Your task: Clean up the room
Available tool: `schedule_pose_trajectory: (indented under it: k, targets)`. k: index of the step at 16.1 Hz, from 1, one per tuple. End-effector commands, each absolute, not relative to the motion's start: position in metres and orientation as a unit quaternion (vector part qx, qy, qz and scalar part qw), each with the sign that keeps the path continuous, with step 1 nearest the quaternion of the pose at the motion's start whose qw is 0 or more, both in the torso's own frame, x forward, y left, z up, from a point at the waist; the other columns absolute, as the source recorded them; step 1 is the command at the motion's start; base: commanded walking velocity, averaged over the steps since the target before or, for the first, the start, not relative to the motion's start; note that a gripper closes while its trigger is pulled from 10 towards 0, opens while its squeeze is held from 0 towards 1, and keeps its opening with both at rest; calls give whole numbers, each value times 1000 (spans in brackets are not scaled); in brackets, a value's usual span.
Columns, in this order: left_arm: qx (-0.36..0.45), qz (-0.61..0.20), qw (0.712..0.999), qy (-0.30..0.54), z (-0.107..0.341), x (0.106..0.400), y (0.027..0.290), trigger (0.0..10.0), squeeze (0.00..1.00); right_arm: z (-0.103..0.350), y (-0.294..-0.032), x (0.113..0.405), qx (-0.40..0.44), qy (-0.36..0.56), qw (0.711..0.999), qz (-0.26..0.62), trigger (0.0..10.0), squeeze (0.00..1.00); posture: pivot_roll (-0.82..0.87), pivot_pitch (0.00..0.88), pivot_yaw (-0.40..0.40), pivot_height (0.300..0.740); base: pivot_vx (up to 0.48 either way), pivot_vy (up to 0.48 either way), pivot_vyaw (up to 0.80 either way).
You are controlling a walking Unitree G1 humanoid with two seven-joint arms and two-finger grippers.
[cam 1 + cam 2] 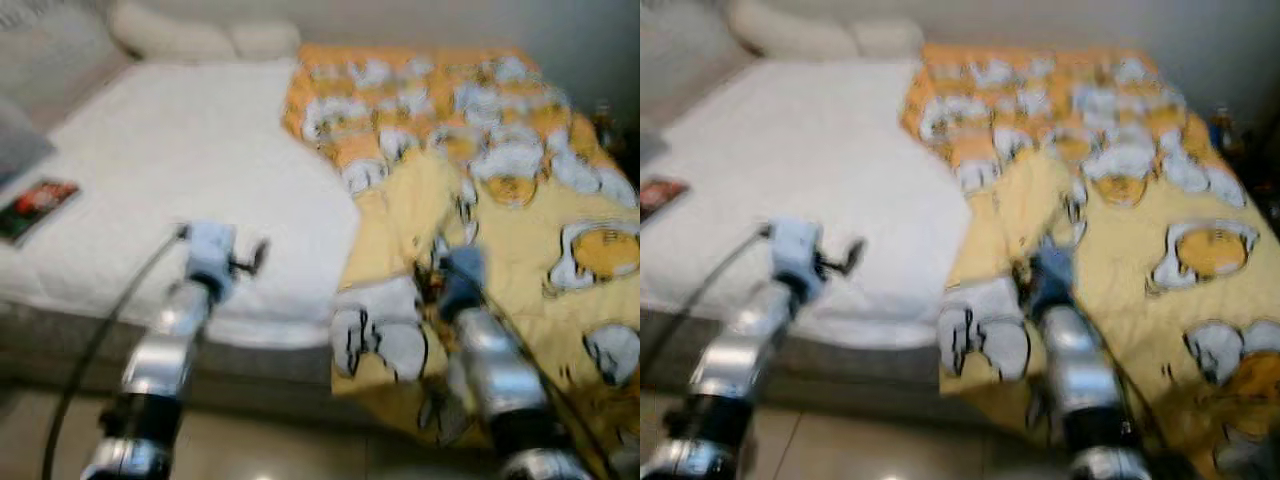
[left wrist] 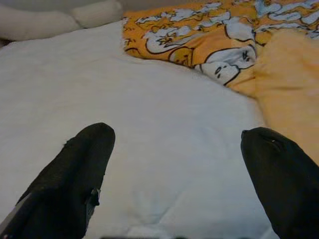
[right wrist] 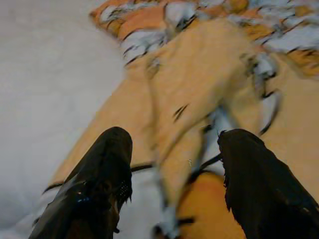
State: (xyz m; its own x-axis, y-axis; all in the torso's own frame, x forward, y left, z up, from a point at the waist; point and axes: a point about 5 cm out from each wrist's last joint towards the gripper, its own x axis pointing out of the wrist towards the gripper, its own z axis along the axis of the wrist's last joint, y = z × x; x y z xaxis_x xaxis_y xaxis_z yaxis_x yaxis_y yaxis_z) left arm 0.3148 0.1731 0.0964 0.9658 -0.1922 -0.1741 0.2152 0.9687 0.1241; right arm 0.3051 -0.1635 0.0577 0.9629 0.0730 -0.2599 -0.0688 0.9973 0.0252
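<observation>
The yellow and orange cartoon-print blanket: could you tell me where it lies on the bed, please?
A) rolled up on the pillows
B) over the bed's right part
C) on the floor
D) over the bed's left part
B: the yellow and orange cartoon-print blanket covers the right part, beside the bare white quilted mattress cover on the left.

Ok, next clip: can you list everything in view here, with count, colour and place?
bed: one, white cover, ahead.
blanket: one, yellow-orange with white cartoon prints, over the bed's right side, its edge hanging off the near side.
pillows: two, off-white, at the far end.
booklet: one, dark with red, on the bed's left edge.
left pincer: open, above the white cover.
right pincer: open, over a blanket fold.
</observation>
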Motion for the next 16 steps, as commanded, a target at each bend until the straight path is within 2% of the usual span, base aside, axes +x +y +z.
schedule_pose_trajectory:
  k: [1,11,12,16]
  targets:
    - [80,-85,990,79,99,314,187,10000,0,61,-148,308,17,128,990,59,10000,0,-26,0,8,740,364,0,0]
    - [82,-84,990,80,98,312,186,10000,0,61,-144,309,34,128,988,83,10000,0,-24,0,6,740,365,0,0]
    - [85,-84,989,83,97,313,187,10000,0,62,-143,309,49,127,986,92,10000,1000,-24,0,6,740,244,0,0]
    - [127,-189,967,111,94,309,180,10000,0,62,-143,323,79,198,967,136,10000,1000,-26,0,19,740,0,0,0]
